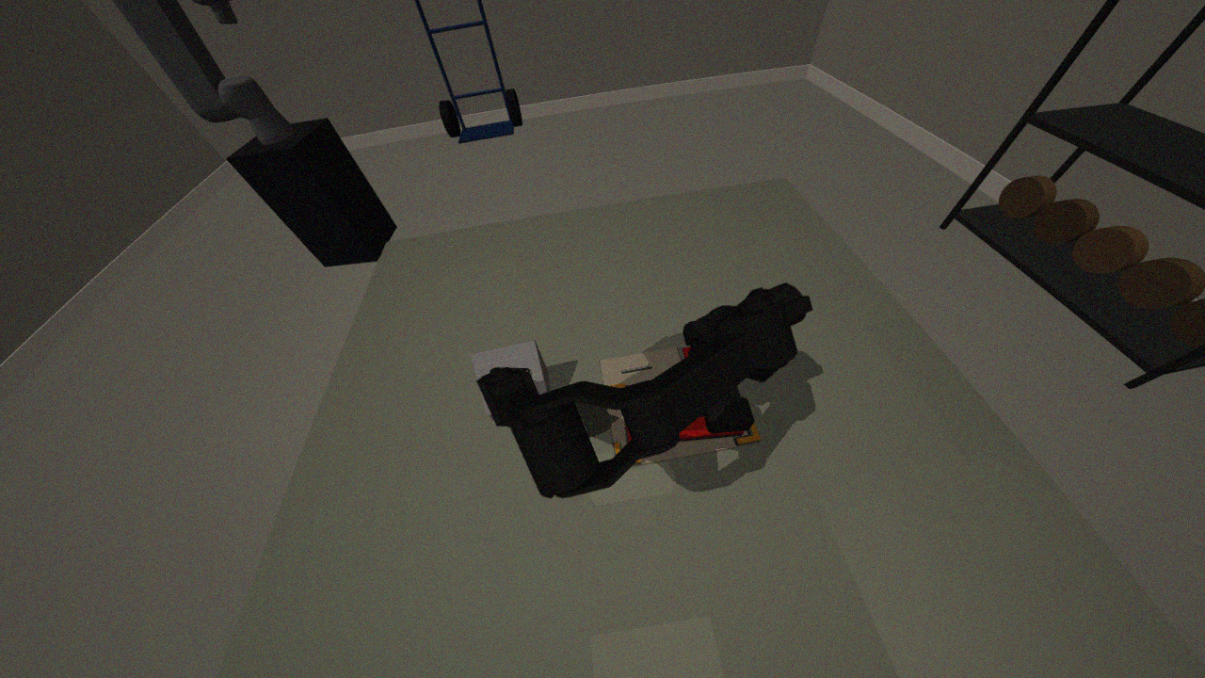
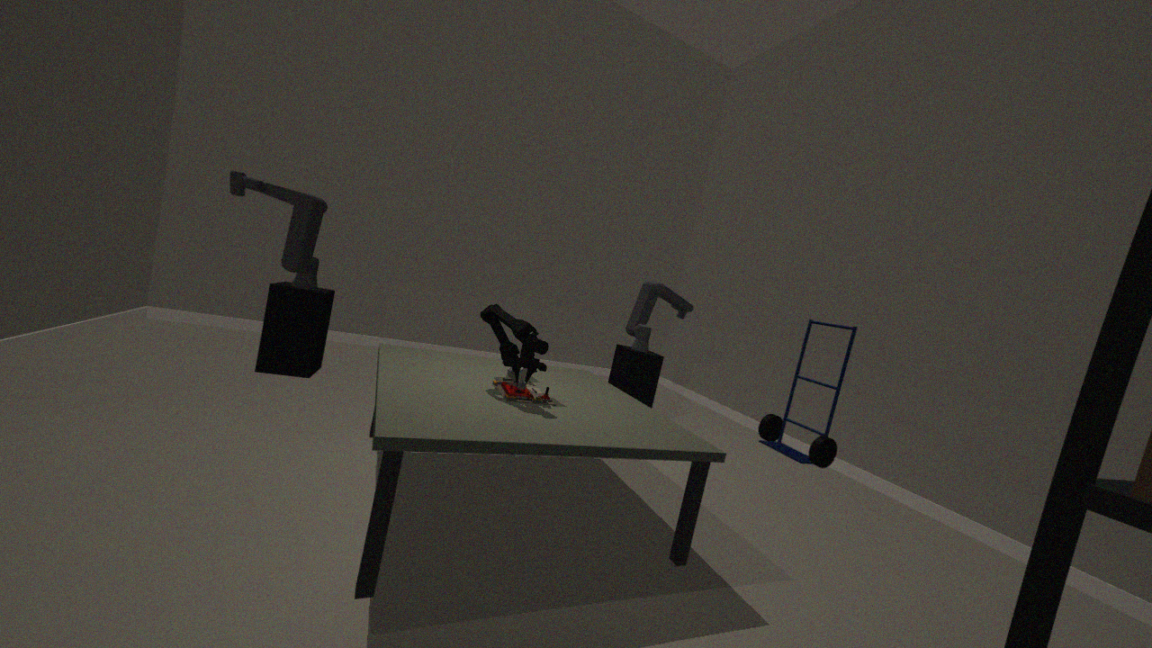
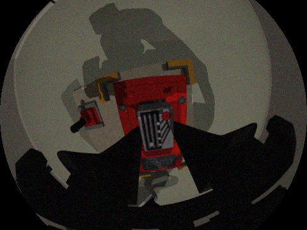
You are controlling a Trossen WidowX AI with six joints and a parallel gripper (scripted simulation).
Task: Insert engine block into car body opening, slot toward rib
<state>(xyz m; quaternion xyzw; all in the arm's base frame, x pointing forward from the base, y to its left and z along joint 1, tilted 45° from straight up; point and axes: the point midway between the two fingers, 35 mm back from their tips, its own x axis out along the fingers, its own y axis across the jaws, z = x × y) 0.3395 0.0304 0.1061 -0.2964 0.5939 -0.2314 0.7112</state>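
Observation:
The grey engine block point(image 3: 155, 129) with dark slots and a red round cap shows in the middle of the wrist view. My gripper point(image 3: 156, 127) is shut on it, one black finger on each side. The block is over the red car body point(image 3: 150, 87), which also shows in the top view point(image 1: 703, 431) and the exterior view point(image 2: 514, 390). The opening and the rib are hidden under the block and fingers, so I cannot tell how deep the block sits. In the top view the arm covers the block.
The body lies on a pale board point(image 3: 110, 128) between orange corner brackets point(image 3: 192, 71) point(image 1: 747, 438). Left of it in the wrist view is a small red part with a black handle point(image 3: 91, 116). A light grey box point(image 1: 507, 355) stands beside the arm in the top view. The table point(image 2: 451, 418) bears all this.

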